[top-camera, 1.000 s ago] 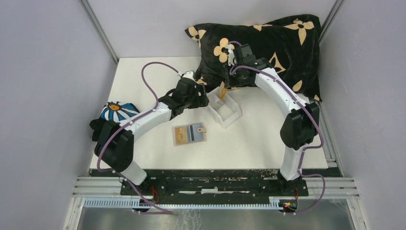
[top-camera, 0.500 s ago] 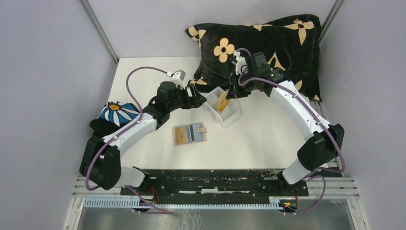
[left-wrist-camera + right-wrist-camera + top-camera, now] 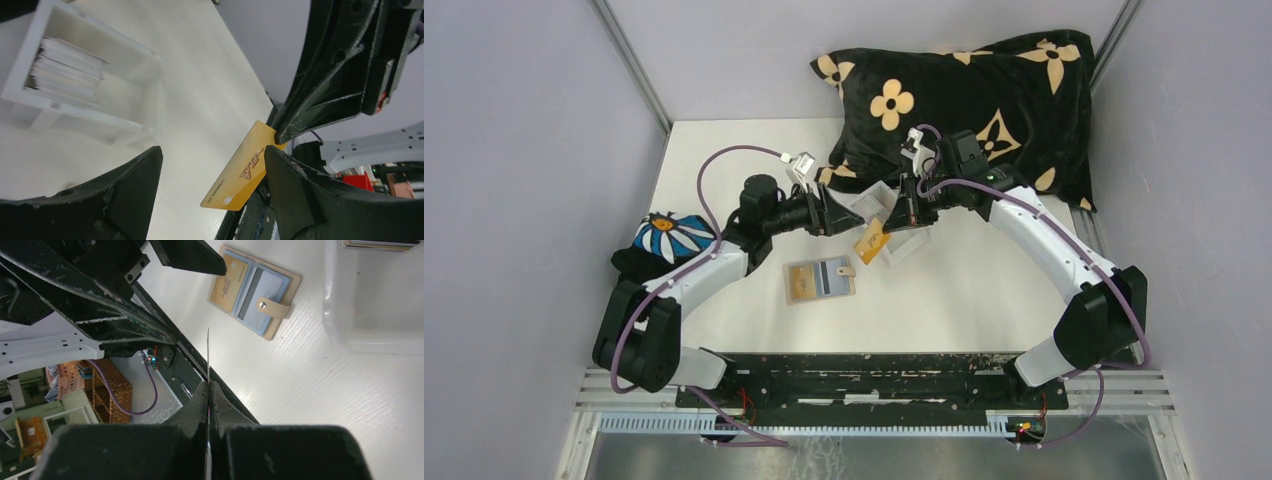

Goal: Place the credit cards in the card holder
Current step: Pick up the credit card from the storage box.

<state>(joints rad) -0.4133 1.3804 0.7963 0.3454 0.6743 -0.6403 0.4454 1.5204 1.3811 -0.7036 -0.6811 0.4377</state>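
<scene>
the right claw (image 3: 208,388) is clenched on one short edge of a thin gold plastic card (image 3: 244,176), which hangs in the air clear of the white table (image 3: 954,300). from the right wrist view the card shows only as a thin edge-on line. the left claw (image 3: 212,156) is released, its jaws wide and empty, aimed at the card's printed face from just beside it.

the small flat tan leather-like folding card holder (image 3: 821,280) lies open on the table with its snap tab on the right arm's side. a gold card and a grey-blue one sit in its pockets. from the held card the holder lies down and toward the near-left, near but not touching. the card's long axis slants from the right claw down toward the holder, free end lowest.

the left claw looks a little nearer the holder than the right one. a pass across seems as likely as a direct insertion, and i cannot tell which is meant. a stack of more cards (image 3: 67,72) sits in the clear plastic rectangular box (image 3: 912,243) just beyond the held card.
</scene>
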